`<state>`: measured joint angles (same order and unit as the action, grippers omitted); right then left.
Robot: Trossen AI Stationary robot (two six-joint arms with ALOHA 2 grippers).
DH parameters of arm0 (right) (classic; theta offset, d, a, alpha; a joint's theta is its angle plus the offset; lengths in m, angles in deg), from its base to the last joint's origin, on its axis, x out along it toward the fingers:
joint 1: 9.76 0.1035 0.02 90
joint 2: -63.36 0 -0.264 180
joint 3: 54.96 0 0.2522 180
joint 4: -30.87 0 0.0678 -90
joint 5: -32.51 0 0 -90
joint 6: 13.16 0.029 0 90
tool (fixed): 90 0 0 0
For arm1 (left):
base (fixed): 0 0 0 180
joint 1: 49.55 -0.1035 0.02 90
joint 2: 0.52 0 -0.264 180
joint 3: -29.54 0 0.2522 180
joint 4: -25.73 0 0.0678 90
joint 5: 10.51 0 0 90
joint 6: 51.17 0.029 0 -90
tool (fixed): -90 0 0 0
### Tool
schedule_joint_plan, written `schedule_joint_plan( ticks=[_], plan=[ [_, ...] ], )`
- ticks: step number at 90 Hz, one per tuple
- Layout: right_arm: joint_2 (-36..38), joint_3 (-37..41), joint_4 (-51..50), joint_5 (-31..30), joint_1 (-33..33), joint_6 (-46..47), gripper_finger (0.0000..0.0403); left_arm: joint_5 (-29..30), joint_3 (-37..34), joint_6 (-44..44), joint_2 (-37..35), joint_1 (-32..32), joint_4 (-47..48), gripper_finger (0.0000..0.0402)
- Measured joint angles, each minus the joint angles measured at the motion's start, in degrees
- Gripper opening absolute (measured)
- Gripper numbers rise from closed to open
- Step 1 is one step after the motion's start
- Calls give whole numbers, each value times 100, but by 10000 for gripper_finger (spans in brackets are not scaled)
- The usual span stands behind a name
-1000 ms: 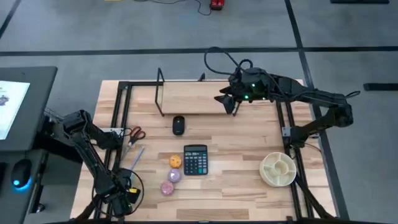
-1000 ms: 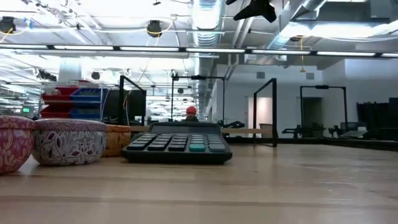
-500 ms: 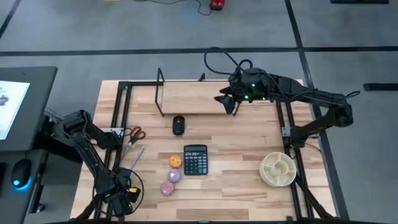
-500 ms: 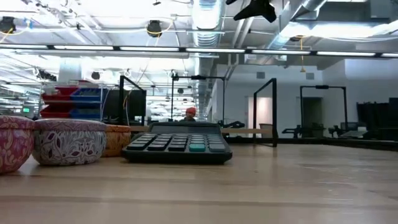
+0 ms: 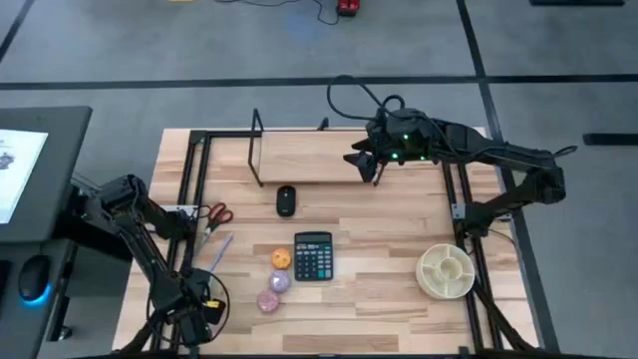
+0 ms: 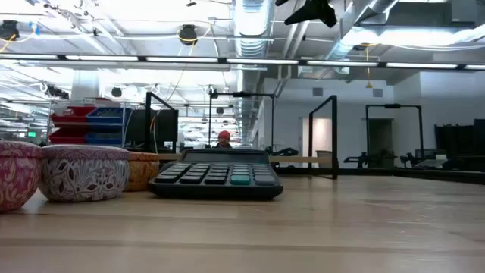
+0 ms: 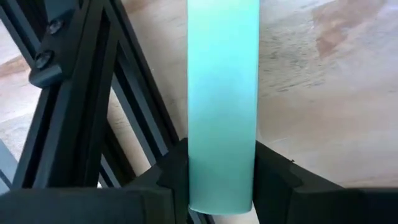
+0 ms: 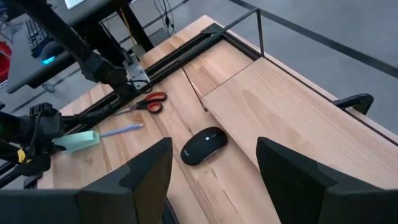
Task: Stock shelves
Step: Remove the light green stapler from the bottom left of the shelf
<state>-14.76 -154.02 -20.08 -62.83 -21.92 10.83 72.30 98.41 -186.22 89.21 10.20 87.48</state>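
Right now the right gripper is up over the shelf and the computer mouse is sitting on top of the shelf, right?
Not quite. The right gripper is over the shelf, but the computer mouse lies on the table just in front of the shelf, not on it. The high view shows this.

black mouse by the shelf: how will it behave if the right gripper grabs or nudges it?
The mouse looks smooth and domed, so it may slip out of a pinch across the top; gripping its sides is probably safer. It lies flat on the table, so a nudge should slide it rather than roll or tip it. It is likely rigid and light. The right gripper hangs open over the shelf.
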Motion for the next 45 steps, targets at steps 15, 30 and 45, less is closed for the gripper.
schedule_joint_plan(
  ticks=[15,30,45],
  plan=[
    [0,0,-3,0,2,1,223,406,37,-181,-100,-153,-189,105],
    [2,0,0,-4,2,0,223,336,39,-43,-268,-176,122,105],
    [2,0,3,-9,2,0,223,402,26,35,-236,-227,62,105]
  ],
)
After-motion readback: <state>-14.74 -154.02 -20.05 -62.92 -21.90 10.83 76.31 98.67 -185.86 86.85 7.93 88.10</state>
